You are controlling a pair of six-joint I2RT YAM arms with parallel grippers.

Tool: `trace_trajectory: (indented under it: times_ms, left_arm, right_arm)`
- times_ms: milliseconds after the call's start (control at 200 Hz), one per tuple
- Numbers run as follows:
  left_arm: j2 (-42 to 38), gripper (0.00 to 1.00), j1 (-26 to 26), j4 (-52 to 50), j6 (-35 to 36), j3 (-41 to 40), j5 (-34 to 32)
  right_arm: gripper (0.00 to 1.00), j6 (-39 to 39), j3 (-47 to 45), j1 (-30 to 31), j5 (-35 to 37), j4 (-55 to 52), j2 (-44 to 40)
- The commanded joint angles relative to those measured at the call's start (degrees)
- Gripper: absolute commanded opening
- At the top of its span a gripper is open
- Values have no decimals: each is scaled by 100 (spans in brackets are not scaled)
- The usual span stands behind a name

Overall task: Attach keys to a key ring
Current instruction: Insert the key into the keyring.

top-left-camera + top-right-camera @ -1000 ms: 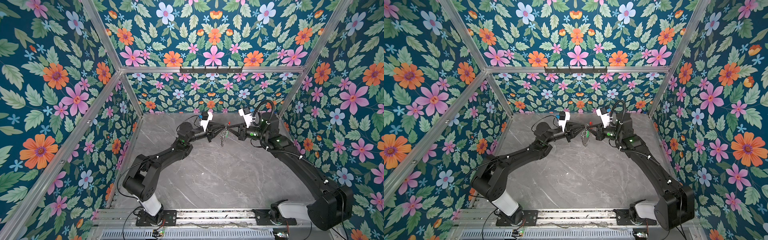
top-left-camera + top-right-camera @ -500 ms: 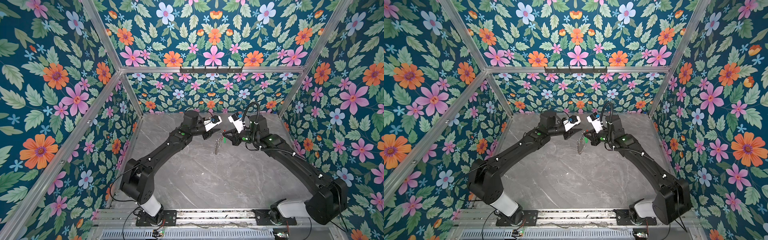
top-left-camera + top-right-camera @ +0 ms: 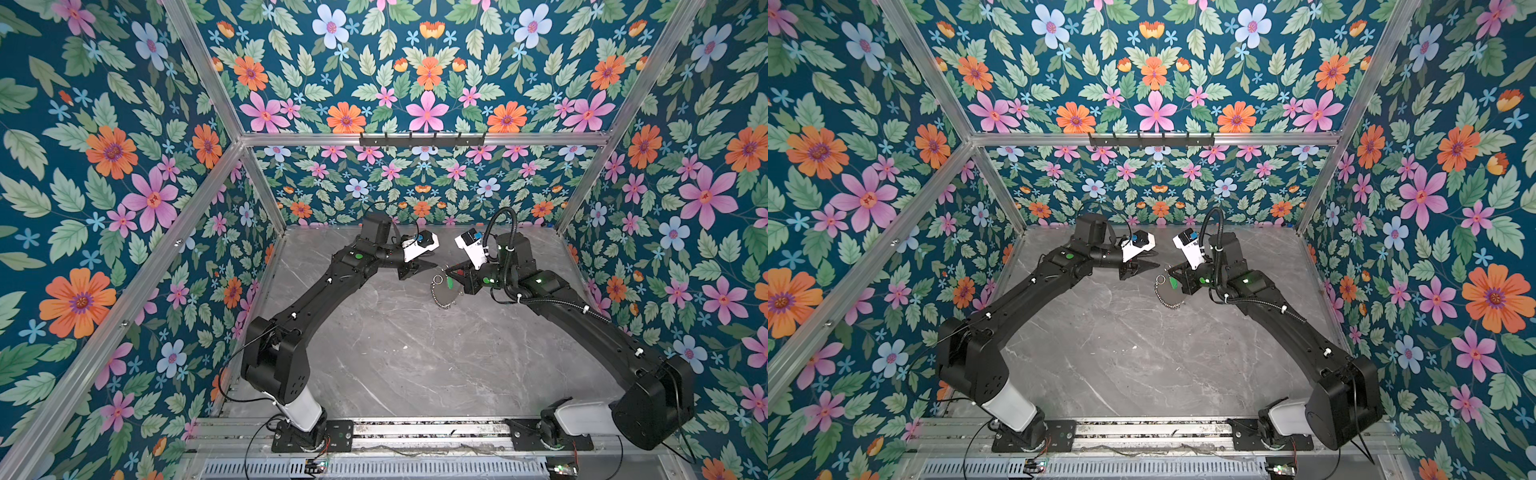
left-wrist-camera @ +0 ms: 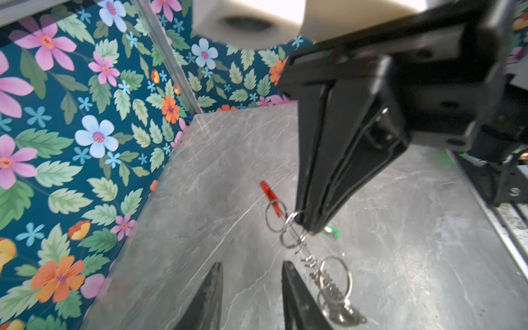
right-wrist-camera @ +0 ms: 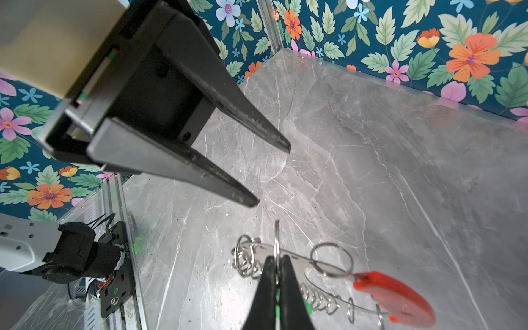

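Grey key ring [image 3: 445,296] at right fingers [image 3: 461,278]

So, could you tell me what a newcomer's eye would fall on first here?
First the loud floral walls. Then two black arms meeting over the far end of the grey table: the right arm's jaws are shut on the key ring, with its red arc, while the left arm's jaws stand open beside it.

A grey marble tabletop [image 3: 395,357] is spreading across the centre. Floral wallpaper [image 3: 104,174] is wrapping it from 9 to 3 o'clock. A black hook rail [image 3: 422,139] is hanging at 12, and an aluminium rail [image 3: 428,430] is running along 6.
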Motion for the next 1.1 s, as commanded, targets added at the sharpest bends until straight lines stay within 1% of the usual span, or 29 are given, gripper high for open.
trace_trajectory:
  times_ms: [0,90,295,440,591,711,941,1096]
  left_arm:
    - [73,37,12,-53,-227,78,565]
    - [160,38,12,-163,-252,147,704]
    - [267,38,12,-239,-255,271,706]
    - [352,36,12,-234,-323,351,850]
    - [401,31,12,-262,-387,377,952]
    - [419,24,12,-335,-381,374,946]
    - [471,23,12,-365,-392,385,1022]
    - [495,14,12,-356,-402,421,1090]
  right_arm:
    - [0,-89,71,41,-57,291,50]
    - [0,-89,98,58,-65,291,78]
    - [0,-91,99,102,-101,282,50]
    - [0,-109,99,118,-95,247,73]
    - [0,-108,107,120,-78,272,72]
    - [0,-115,145,129,-65,257,83]
    - [0,-115,192,129,-100,239,115]
    - [0,-118,235,138,-111,203,150]
